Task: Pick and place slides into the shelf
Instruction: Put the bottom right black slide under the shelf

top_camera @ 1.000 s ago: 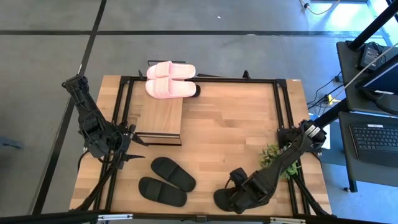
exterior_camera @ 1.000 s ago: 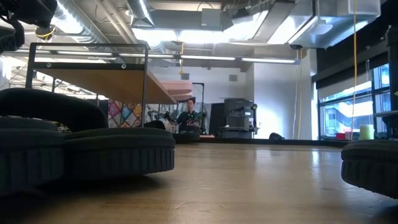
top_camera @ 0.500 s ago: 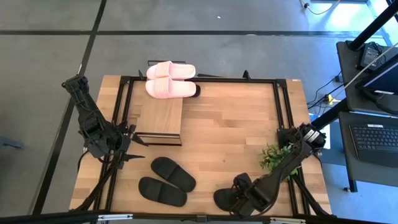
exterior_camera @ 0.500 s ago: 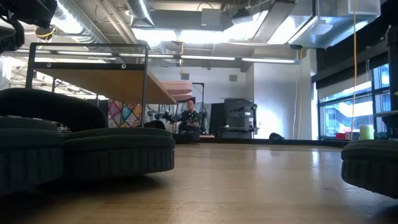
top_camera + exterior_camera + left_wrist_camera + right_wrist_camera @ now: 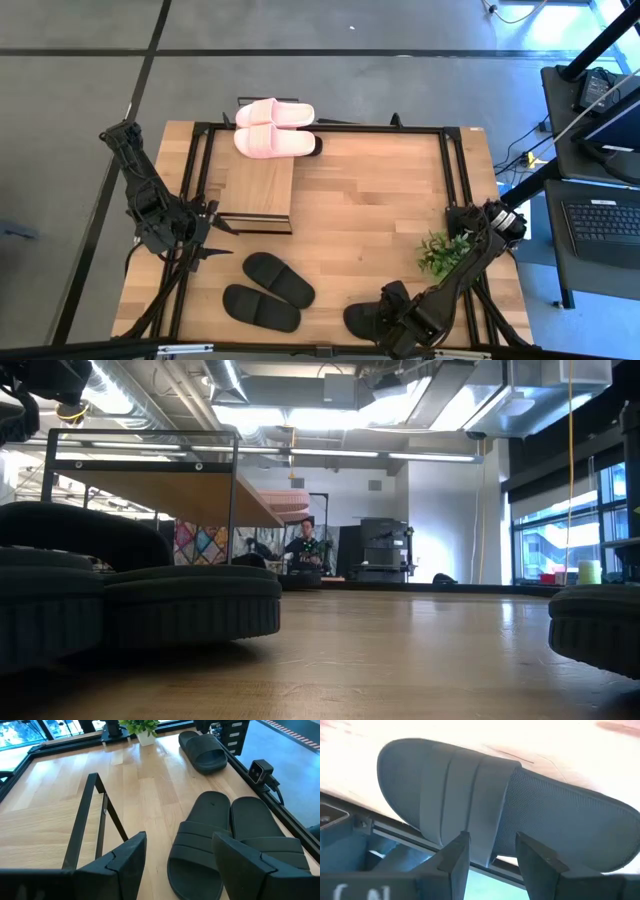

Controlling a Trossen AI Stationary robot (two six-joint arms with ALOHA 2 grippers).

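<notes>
Sliding lower along the worktop's near edge, the right gripper now hovers above the edge of a black slide's strap with half-open fingers, ready to pinch.

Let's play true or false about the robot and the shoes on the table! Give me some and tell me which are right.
1. The pink slides sit on top of the shelf. True.
2. A pair of black slides lies side by side on the table. True.
3. The left tool is gripping a pink slide. False: it is open, beside the shelf, holding nothing.
4. The right tool is over a single black slide at the table's near edge, its fingers above the strap's edge. True.
5. The little green plant stands on the shelf. False: it stands on the table, near the right arm.
</notes>
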